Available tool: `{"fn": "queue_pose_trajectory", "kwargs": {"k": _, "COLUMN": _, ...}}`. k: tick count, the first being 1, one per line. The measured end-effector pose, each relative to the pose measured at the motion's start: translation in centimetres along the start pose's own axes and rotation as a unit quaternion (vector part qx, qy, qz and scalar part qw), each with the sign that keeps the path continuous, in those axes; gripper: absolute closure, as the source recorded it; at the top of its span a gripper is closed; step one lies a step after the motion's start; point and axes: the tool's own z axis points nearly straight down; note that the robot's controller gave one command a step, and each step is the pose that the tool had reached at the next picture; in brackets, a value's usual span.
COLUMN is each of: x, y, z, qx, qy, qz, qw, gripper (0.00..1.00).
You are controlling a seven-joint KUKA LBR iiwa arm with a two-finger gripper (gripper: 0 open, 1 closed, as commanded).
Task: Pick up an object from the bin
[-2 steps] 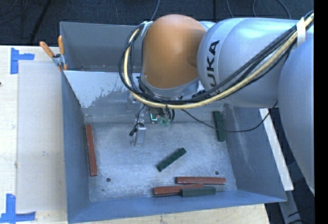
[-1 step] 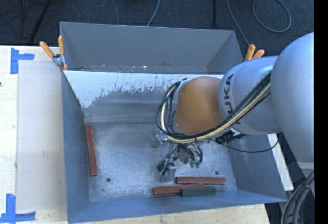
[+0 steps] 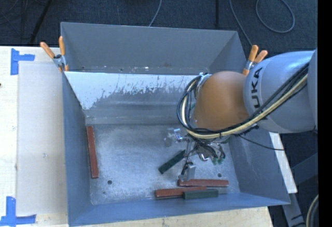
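My gripper (image 3: 187,168) hangs low over the bin floor, right of centre, under the arm's wrist. A short dark green bar (image 3: 170,163) lies slanted on the floor, and its upper right end reaches up to the gripper. Just below the gripper lies a reddish-brown bar (image 3: 203,183), flat and almost level. Whether the gripper touches either bar cannot be made out.
Along the front wall lie a second reddish-brown bar (image 3: 168,193) and a dark green bar (image 3: 199,195), end to end. A long reddish-brown bar (image 3: 92,151) lies by the left wall. The arm, with its orange cover and cables, overhangs the bin's right side.
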Motion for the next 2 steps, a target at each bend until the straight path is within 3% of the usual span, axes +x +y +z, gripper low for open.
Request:
{"fn": "queue_pose_trajectory", "kwargs": {"k": 1, "x": 0.4, "y": 1.6, "z": 0.1, "qx": -0.001, "qy": 0.0011, "qz": -0.076, "qw": 0.9971, "gripper": 0.00}}
{"fn": "queue_pose_trajectory", "kwargs": {"k": 2, "x": -0.6, "y": 0.8, "z": 3.0, "qx": -0.001, "qy": 0.0013, "qz": -0.148, "qw": 0.9890, "gripper": 0.00}}
